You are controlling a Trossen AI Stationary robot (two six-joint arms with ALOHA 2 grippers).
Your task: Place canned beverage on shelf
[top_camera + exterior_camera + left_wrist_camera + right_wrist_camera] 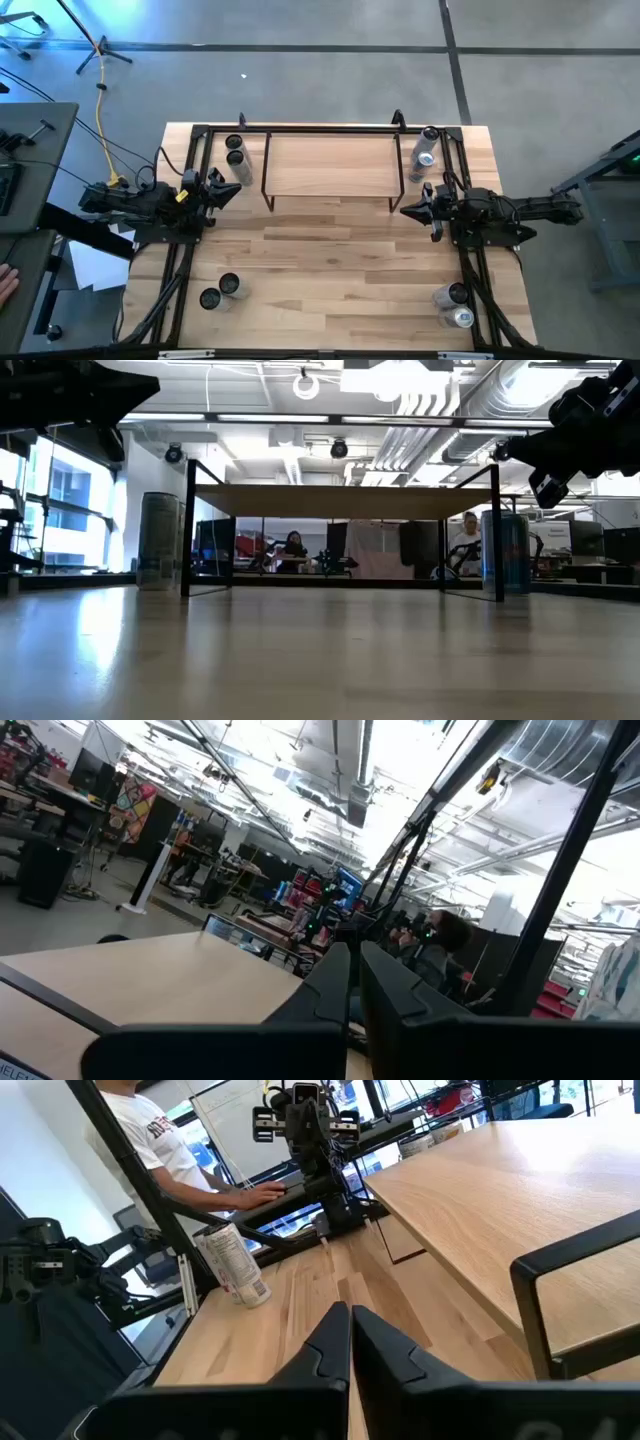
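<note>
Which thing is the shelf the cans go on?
Look at the far half of the wooden table. The shelf stands in the middle there, between two pairs of cans. It alone has a flat pale wood top on thin black legs.

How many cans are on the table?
8: two left of the shelf at and, two right of it at and, two near-left at and, two near-right at and.

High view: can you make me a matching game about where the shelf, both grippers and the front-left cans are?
1 shelf
2 left gripper
3 right gripper
4 front-left cans

A shut, off the shelf's right end
B near the table's front edge
C back centre of the table
D shut, off the shelf's left end

Pairs: 1-C, 2-D, 3-A, 4-B
</note>
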